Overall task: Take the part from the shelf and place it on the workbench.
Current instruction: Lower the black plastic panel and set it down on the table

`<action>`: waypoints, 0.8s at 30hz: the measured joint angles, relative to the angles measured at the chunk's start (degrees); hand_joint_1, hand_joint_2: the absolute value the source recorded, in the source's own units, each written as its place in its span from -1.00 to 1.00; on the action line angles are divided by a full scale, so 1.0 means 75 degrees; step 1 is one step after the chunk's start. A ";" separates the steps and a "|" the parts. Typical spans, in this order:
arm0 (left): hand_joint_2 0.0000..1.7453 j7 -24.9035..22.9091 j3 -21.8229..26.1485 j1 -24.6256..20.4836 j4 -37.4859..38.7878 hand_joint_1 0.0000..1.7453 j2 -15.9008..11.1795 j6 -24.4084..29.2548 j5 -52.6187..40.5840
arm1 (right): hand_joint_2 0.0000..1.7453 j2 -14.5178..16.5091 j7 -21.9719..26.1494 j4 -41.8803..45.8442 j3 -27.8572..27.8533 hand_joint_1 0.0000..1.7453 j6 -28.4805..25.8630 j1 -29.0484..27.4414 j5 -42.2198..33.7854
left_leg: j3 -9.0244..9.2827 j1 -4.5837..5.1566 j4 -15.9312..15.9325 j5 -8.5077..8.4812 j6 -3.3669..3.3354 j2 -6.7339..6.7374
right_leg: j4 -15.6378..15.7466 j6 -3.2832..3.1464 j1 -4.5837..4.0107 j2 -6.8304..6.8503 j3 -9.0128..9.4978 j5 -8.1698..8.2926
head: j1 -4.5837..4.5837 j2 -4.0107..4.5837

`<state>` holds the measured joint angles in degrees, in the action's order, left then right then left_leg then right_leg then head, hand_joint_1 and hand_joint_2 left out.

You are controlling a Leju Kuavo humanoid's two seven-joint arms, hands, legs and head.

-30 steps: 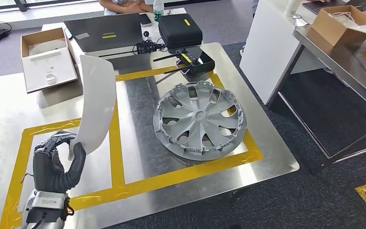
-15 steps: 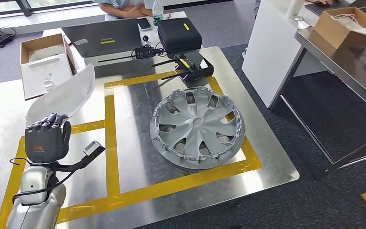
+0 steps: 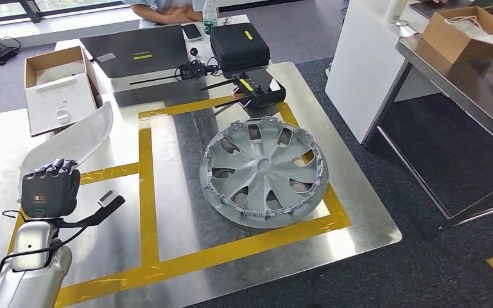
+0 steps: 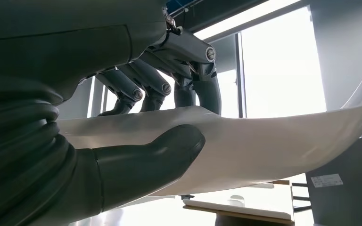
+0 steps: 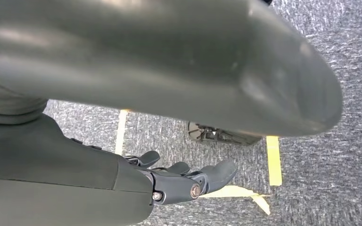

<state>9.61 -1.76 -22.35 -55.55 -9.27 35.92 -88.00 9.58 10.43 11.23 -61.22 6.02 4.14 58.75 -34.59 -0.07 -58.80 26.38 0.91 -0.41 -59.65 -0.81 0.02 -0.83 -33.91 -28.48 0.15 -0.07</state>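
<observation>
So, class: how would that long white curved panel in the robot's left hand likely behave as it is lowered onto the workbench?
The white panel looks thin and long, so probably light and slightly springy. The left hand grips one end only; the far end may sag. Its curved shape could rock on the steel workbench.

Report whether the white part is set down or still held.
Held: the left hand grips the white part, thumb under, fingers over.

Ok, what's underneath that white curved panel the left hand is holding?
The left hand's thumb presses its underside, fingers on top. Below the white panel lies the steel workbench; the panel covers whether its far end touches.
</observation>
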 joint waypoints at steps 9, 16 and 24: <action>1.00 0.0080 -0.0023 0.0016 0.0144 1.00 0.0058 0.0170 -0.0002 | -1.00 0.0011 0.0015 0.0000 -0.0030 -1.00 0.0054 0.0001 0.0071 | 0.0000 0.0001 -0.0010 0.0002 -0.0003 -0.0002 | 0.0017 0.0010 0.0010 0.0001 0.0015 0.0006 | 0.0000 0.0000; 1.00 -0.0157 -0.0187 0.0015 0.0150 -1.00 0.0154 0.0276 -0.0012 | -1.00 0.0011 0.0023 0.0000 -0.0039 -1.00 0.0056 0.0000 0.0060 | 0.0002 0.0005 -0.0017 0.0003 -0.0006 -0.0002 | 0.0018 0.0012 0.0009 0.0001 0.0020 0.0008 | 0.0000 0.0000; -1.00 -0.0087 -0.0347 -0.0038 0.0089 -1.00 0.0329 0.0264 -0.0008 | -1.00 0.0014 0.0035 0.0000 -0.0044 -1.00 0.0024 0.0003 0.0062 | 0.0007 0.0007 -0.0018 0.0004 -0.0006 -0.0003 | 0.0019 0.0013 0.0009 0.0001 0.0026 0.0008 | 0.0000 0.0000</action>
<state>8.96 -4.36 -22.63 -54.88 -6.80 37.90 -88.06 9.68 10.69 11.23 -61.54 6.20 4.16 59.21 -34.54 -0.01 -58.93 26.41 0.86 -0.44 -59.51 -0.71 0.09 -0.82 -33.71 -28.42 0.15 -0.07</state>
